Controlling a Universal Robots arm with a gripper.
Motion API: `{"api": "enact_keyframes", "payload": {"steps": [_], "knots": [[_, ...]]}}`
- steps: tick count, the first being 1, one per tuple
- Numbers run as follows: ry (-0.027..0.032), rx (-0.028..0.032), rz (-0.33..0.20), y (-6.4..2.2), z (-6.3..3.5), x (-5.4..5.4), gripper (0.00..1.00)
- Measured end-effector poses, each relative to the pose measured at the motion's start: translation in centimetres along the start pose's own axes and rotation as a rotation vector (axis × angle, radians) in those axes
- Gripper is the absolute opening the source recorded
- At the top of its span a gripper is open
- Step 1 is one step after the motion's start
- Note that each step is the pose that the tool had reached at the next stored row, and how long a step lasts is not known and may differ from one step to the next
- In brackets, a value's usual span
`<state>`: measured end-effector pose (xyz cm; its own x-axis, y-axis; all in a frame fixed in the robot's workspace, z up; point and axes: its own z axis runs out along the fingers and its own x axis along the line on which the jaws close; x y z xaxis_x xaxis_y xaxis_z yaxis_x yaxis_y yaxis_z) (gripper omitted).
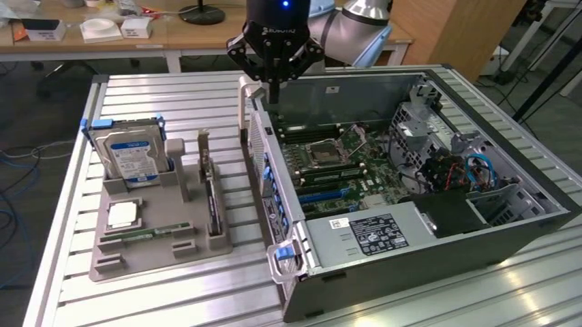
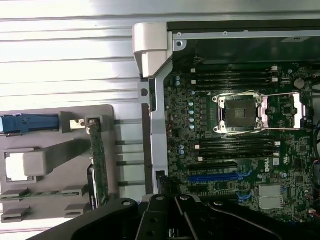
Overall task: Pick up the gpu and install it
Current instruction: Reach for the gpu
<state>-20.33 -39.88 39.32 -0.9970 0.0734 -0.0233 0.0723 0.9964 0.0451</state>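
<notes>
Tool [image 1: 270, 90] closed, fingers together, gripping nothing. Hangs over case [image 1: 437, 272] wall on exterior view's left, at far end.

Gpu [image 1: 211, 197] stands on edge in slot of grey holder [image 1: 155, 255] on bench [image 1: 73, 286], just beside case on exterior view's left. Well apart from tool, untouched. Drive [image 1: 132, 157] upright in same holder.

Motherboard [image 1: 337, 170] exposed; blue slot [image 1: 323, 196] bare, no card fitted.

Judgement: task at very start. Pick-up not yet done, install not yet done.
</notes>
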Motion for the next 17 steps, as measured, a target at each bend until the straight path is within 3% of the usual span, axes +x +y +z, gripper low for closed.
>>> {"api": "enact_keyframes", "payload": {"steps": [17], "knots": [[0.0001, 0.0000, -0.001, -0.15, -0.06, 2.1, 0.11]]}}
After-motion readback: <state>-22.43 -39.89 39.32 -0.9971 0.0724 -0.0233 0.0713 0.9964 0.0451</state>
